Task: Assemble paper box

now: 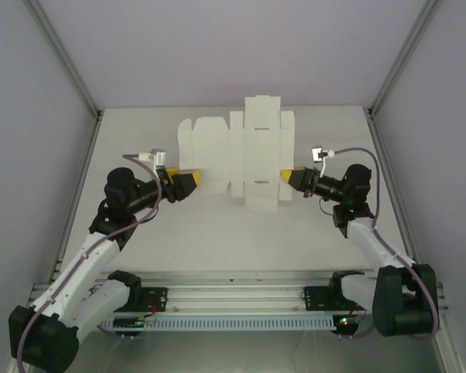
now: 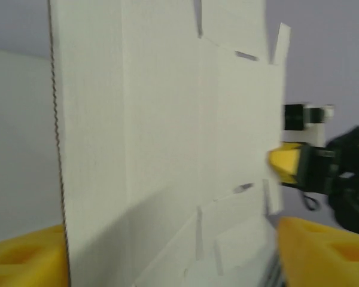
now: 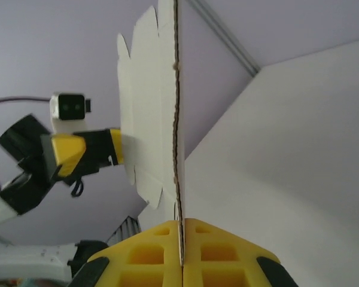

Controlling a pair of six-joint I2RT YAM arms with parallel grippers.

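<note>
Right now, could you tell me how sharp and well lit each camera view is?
Top external: sharp, evenly lit, though the flat white die-cut cardboard sheet barely contrasts with the white table. Left wrist: soft, blurred, shadow low on the sheet. Right wrist: crisp along its edge.

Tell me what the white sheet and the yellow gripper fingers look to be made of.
The paper box: thin white cardboard with a matte finish. The right wrist view shows its edge as a darker, slightly ragged line, and die-cut slits and creases mark its face. The fingers of the right gripper: matte yellow with moulded hollow pockets, probably plastic or a printed polymer. Whether they are hard or soft cannot be told.
</note>
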